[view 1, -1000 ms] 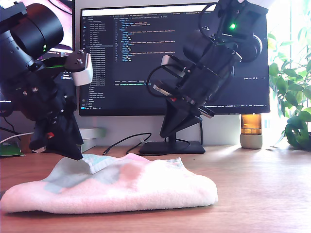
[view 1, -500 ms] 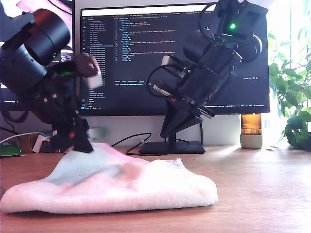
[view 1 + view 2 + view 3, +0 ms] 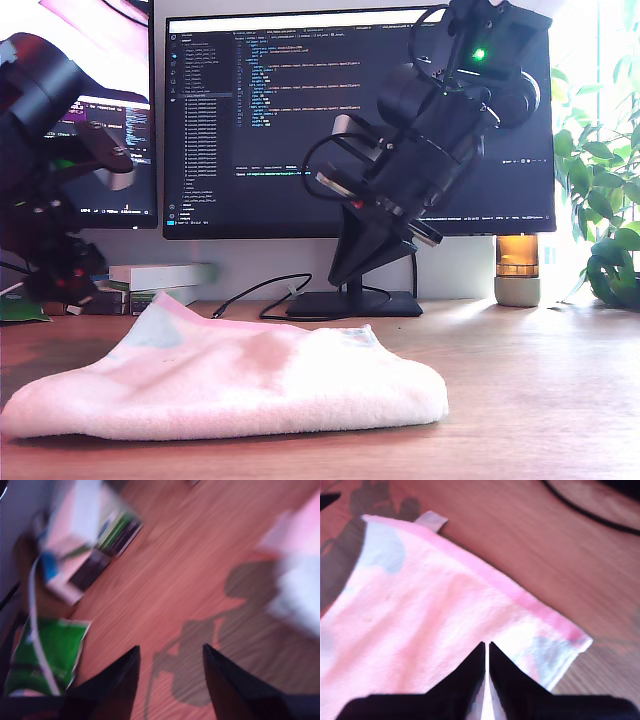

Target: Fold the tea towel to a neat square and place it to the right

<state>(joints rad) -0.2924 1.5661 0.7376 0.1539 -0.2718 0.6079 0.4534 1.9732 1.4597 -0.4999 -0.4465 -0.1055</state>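
Exterior view shows the tea towel (image 3: 230, 385) folded on the tabletop (image 3: 540, 400); our first gripper (image 3: 170, 672) is parted, empty, our second gripper (image 3: 486, 667) pinched empty above, so regrasping risks snagging one layer.

Tea towel (image 3: 230, 385) on desk (image 3: 540, 400) — before monitor (image 3: 290, 120).
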